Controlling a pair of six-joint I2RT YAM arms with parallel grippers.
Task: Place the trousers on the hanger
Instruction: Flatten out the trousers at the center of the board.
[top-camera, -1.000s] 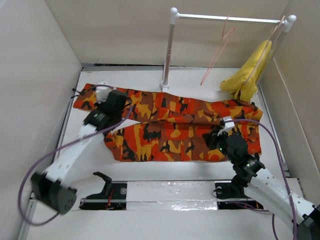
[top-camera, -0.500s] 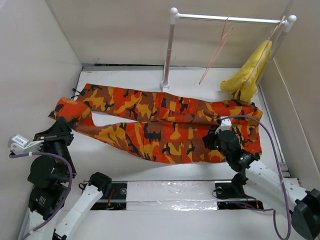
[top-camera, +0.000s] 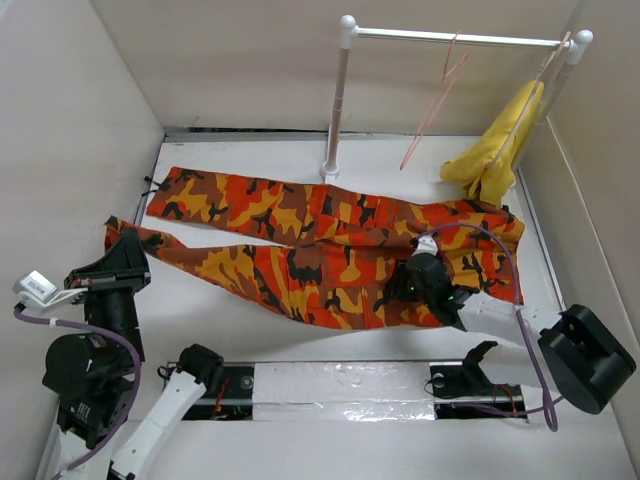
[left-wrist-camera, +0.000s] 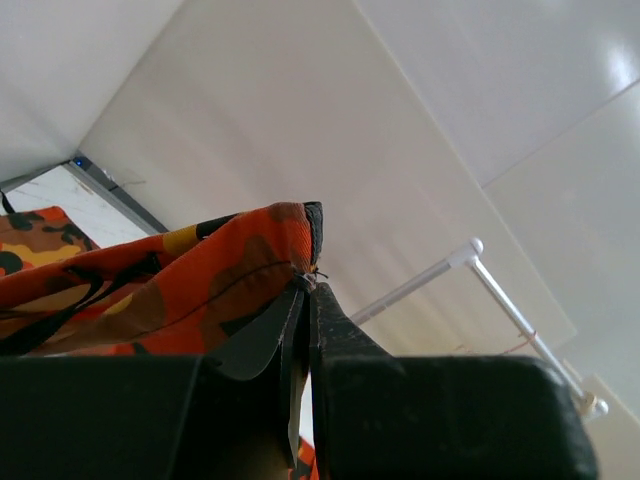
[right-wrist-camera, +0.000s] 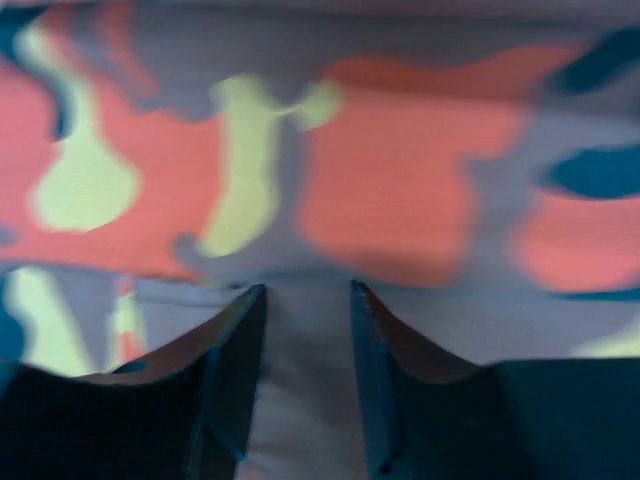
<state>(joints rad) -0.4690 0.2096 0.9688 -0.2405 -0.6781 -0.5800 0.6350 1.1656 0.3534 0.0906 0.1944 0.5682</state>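
The camouflage trousers (top-camera: 330, 240) lie spread across the table, waist to the right and legs to the left. My left gripper (top-camera: 122, 240) is raised at the far left, shut on the end of the nearer leg. In the left wrist view that cloth (left-wrist-camera: 200, 280) is pinched at the tips of the left gripper (left-wrist-camera: 308, 290). My right gripper (top-camera: 398, 290) rests low on the trousers' near edge by the waist. Its jaws stand apart in the right wrist view, right gripper (right-wrist-camera: 305, 290), with the print (right-wrist-camera: 400, 170) just ahead. The salmon-pink hanger (top-camera: 432, 105) hangs from the rail.
A white rail stand (top-camera: 340, 100) stands at the back. A plain yellow cloth (top-camera: 495, 150) hangs at its right end. Beige walls close in the left, back and right sides. A silver strip (top-camera: 340, 385) runs along the near edge between the arm bases.
My left gripper has swung from over the legs out to the far left, drawing the nearer leg's end with it. My right gripper has come down onto the trousers and its jaws have parted.
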